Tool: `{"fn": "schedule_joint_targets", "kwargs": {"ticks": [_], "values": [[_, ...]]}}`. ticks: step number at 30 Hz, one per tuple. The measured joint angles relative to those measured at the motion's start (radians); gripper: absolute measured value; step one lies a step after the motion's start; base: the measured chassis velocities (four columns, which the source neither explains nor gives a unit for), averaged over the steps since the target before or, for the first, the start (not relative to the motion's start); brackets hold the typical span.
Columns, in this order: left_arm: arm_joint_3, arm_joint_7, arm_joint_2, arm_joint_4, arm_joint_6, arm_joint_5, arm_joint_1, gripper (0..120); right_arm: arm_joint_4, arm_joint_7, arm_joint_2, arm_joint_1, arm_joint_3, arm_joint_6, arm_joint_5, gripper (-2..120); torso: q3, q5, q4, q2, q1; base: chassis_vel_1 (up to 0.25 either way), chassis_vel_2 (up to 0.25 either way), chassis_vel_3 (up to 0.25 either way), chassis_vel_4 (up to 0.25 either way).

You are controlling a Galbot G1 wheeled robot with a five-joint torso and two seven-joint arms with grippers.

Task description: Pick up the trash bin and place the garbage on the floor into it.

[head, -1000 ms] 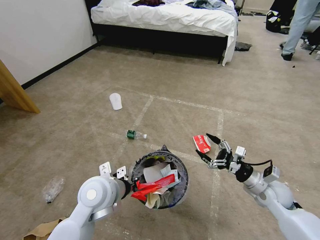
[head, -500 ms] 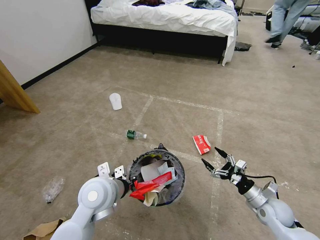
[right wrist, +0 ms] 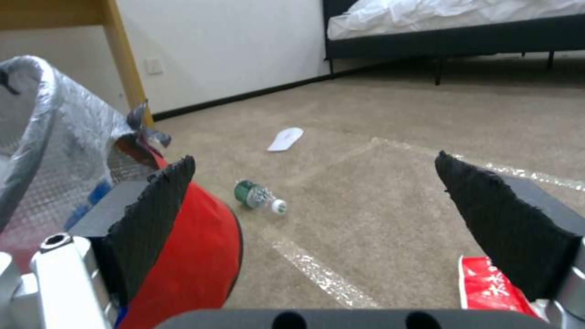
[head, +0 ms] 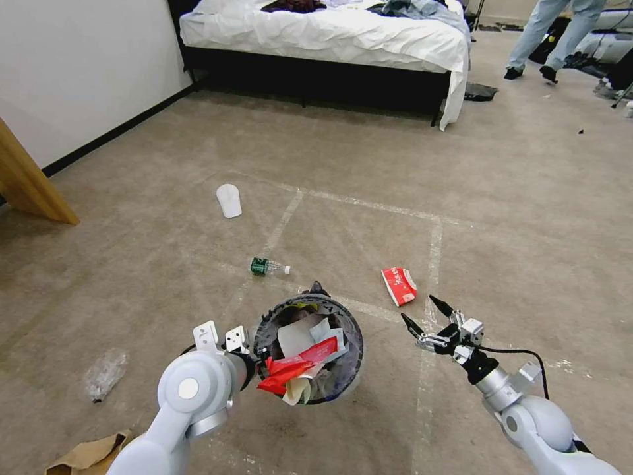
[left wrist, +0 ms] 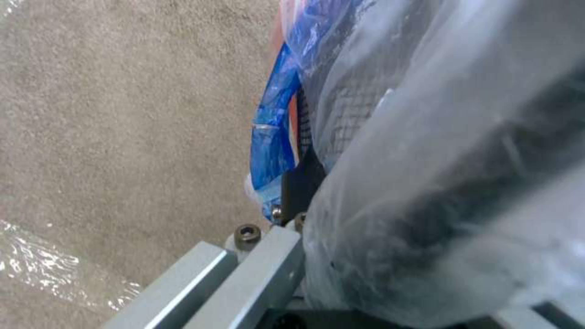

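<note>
The trash bin [head: 353,343], red and lined with a clear bag, hangs low in front of me, stuffed with paper and red wrappers. My left gripper [head: 256,361] is shut on its near-left rim; the left wrist view has the bag [left wrist: 427,160] and its blue edge [left wrist: 273,137] right against the fingers. My right gripper [head: 418,310] hovers open just on the near side of a red wrapper [head: 399,285] on the floor [head: 514,218]. Other garbage includes a green-labelled bottle [head: 267,266], a white slipper [head: 229,200], a crumpled clear bottle [head: 104,374] and brown cardboard [head: 82,455]. In the right wrist view the open fingers [right wrist: 155,205] frame the bottle [right wrist: 259,196], slipper [right wrist: 285,138], wrapper [right wrist: 491,285] and bin wall [right wrist: 195,260].
A bed [head: 330,33] with white sheets stands at the far end, with a dark item [head: 480,92] on the carpet beside it. A white wall [head: 79,66] and a slanted wooden leg [head: 30,178] bound the left side. Whitish tape lines [head: 434,244] cross the carpet.
My right gripper has moved lower, near the red wrapper, staying open. The bin in my left gripper has shifted slightly left.
</note>
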Motion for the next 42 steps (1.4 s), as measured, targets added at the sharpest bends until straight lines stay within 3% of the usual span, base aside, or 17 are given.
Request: {"fn": "schedule_joint_targets", "kwargs": {"ticks": [24,42], "values": [[0.016,0.033,0.001,0.014,0.000,0.039,0.003,0,-0.015,-0.080,0.024,-0.023,0.047,-0.022,-0.017,100,0.000,-0.0001,-0.0002,0.000,0.000,-0.011,0.011,0.010,-0.012],[0.012,0.035,0.001,0.020,0.000,0.046,0.006,0,-0.032,-0.094,0.024,-0.012,0.022,0.022,0.002,100,0.000,0.0000,0.0000,0.000,0.000,-0.177,0.186,0.182,-0.182]]}}
